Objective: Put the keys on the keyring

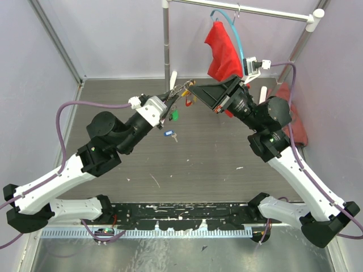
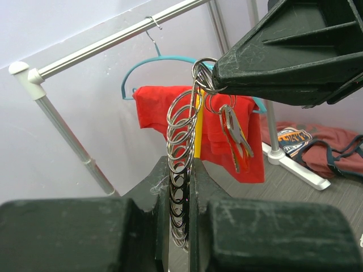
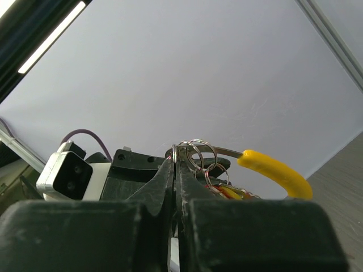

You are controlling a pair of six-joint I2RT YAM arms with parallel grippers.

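My left gripper (image 1: 172, 97) (image 2: 182, 170) is shut on the keyring (image 2: 180, 127), a thin grey loop with a yellow-orange section (image 2: 198, 130) (image 3: 275, 173) and several small split rings strung along it. It holds the keyring up above the table. From the right, my right gripper (image 1: 191, 85) (image 3: 176, 161) is shut on one small split ring at the loop's top end. Keys (image 2: 235, 136) (image 3: 229, 192) dangle from the rings beside its fingers (image 2: 283, 62). A green-tagged key (image 1: 174, 115) hangs under the left gripper. A blue key (image 1: 169, 134) lies on the table below.
Behind the grippers a red cloth (image 1: 222, 51) hangs on a light-blue hanger (image 2: 159, 61) from a metal rail (image 1: 244, 11). The rack's upright pole (image 1: 166, 45) stands just behind the left gripper. A dark red garment (image 1: 298, 113) lies at the right wall.
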